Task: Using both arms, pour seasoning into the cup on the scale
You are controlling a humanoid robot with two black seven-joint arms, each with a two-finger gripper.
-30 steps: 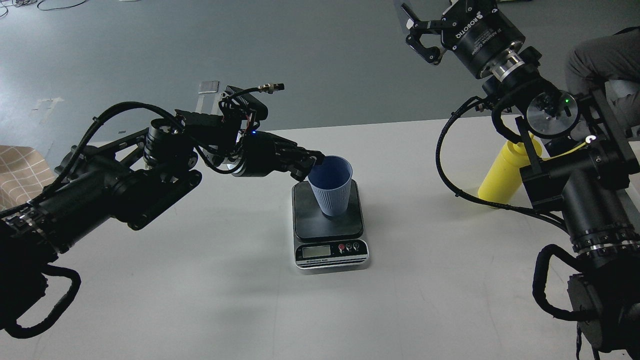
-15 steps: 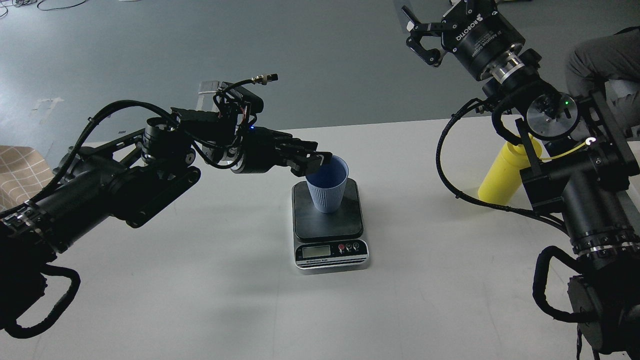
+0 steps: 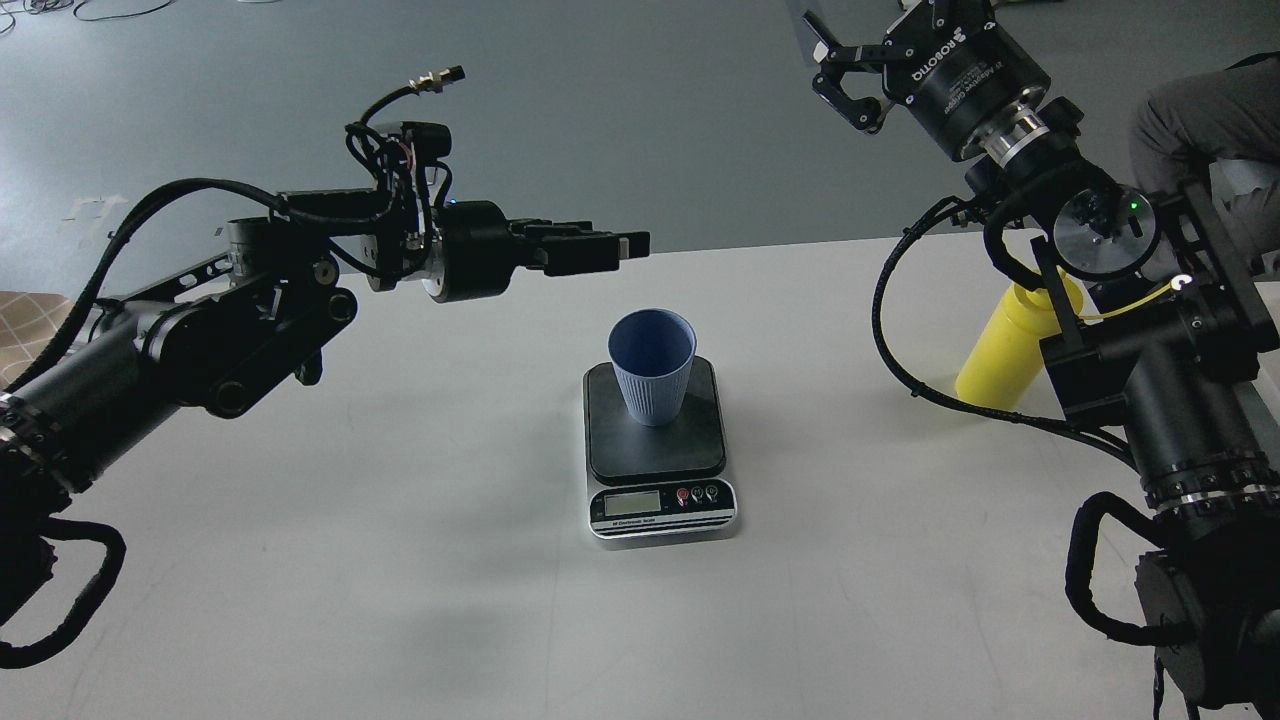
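The light blue ribbed cup (image 3: 652, 370) stands upright on the black platform of the scale (image 3: 655, 450), mid-table. My left gripper (image 3: 632, 246) hovers above and a little left of the cup's rim, pointing right, clear of it, open and empty. My right gripper (image 3: 828, 62) is raised high at the far right, above the table's far edge, open and empty. The yellow seasoning bottle (image 3: 1008, 350) stands on the table at the right, behind my right arm. Its thin yellow nozzle shows past the arm.
The scale's silver panel (image 3: 663, 503) with display and buttons faces me. A person's knee (image 3: 1200, 110) shows at the top right. A beige checked object (image 3: 25, 325) lies at the left edge. The white table (image 3: 400, 560) ends just beyond my left gripper.
My left gripper has let go of the cup's rim, risen and drawn back. The cup went from tilted to upright on the scale. My right arm has barely moved.
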